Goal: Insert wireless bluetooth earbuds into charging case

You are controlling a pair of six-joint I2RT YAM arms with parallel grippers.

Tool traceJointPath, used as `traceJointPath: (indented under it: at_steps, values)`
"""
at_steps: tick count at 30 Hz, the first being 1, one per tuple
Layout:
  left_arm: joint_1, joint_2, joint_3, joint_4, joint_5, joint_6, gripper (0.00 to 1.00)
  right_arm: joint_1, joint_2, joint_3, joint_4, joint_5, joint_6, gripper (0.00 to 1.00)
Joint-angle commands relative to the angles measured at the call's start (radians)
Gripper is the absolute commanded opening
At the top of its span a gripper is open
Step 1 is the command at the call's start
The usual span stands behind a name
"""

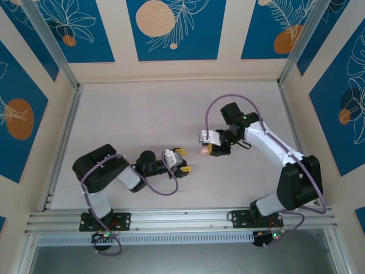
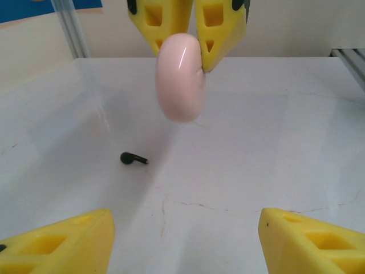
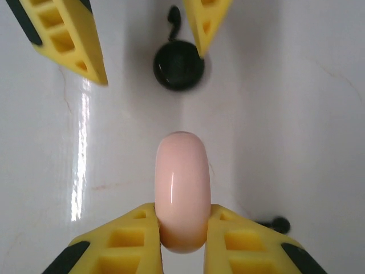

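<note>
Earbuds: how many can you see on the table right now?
2. One earbud lies just past the charging case, by the left gripper; the other earbud lies beside the right gripper, which grips the pink disc. No hidden ones likely.

A white, faintly cracked desk (image 1: 142, 114) reflects soft light. Behind and beside the desk rise cream walls (image 1: 120, 34) with blue panels (image 1: 174, 25) of white leaf outlines and orange discs. Aluminium rails (image 1: 171, 220) line the desk's near edge, and slanted posts (image 1: 48, 43) stand at its far corners.
</note>
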Motion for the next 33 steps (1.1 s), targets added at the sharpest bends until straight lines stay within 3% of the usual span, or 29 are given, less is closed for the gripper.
traceJointPath:
  at_steps: [1,13,21,33]
  values:
    - [-0.012,-0.031,-0.015,0.034,-0.069,0.001,0.67,-0.053,0.027,0.052,-0.102,0.029,-0.047,0.18]
    - [-0.012,-0.026,-0.008,-0.001,-0.135,0.023,0.68,-0.189,0.214,0.159,-0.242,0.03,-0.053,0.19]
    - [-0.012,-0.018,0.017,-0.058,-0.143,0.061,0.68,-0.223,0.372,0.259,-0.326,0.032,-0.042,0.18]
    - [-0.01,0.022,0.057,-0.077,-0.162,0.083,0.68,-0.268,0.487,0.308,-0.348,0.042,-0.035,0.18]
